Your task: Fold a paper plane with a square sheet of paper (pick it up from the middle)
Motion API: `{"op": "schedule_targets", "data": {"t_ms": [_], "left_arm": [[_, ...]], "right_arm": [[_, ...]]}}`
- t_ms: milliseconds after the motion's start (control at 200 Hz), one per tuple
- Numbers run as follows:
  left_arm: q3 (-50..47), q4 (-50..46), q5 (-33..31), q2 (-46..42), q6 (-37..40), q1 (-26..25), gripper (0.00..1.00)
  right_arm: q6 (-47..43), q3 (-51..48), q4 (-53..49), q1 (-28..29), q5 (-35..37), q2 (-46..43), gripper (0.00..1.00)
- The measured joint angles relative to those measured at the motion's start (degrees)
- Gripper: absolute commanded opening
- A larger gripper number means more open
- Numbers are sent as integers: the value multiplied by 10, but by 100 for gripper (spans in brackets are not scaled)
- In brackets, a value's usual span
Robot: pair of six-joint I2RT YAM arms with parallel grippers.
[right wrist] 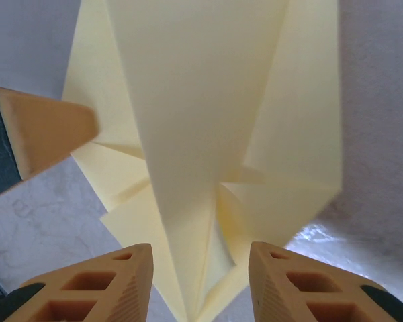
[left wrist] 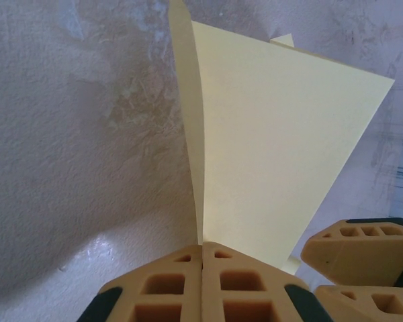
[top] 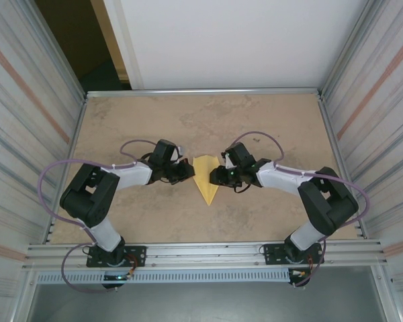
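Observation:
The yellow paper plane lies on the table between both arms, its sharp tip towards the near edge. An unfolded square sheet of paper is out of view. My left gripper is at the plane's left side. In the left wrist view this gripper is shut, and a raised wing of the plane runs down into the seam of its fingers. My right gripper is at the plane's right side. It stands open, with the plane's folded layers between its fingers, apart from both pads.
The tan table is walled by metal panels left and right and by a rail along the near edge. The right gripper's fingers sit close beside the left one. A left finger crosses the right wrist view.

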Motion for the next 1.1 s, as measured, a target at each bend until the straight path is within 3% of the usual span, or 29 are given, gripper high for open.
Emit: {"op": "schedule_targets", "data": {"t_ms": [551, 802, 1097], "left_arm": [[0, 5, 3, 3, 0, 0, 3], [0, 5, 6, 3, 0, 0, 3], [0, 5, 10, 3, 0, 0, 3]], "right_arm": [[4, 50, -40, 23, -8, 46, 44], [24, 89, -70, 79, 52, 69, 49], [26, 115, -98, 85, 85, 94, 52]]}}
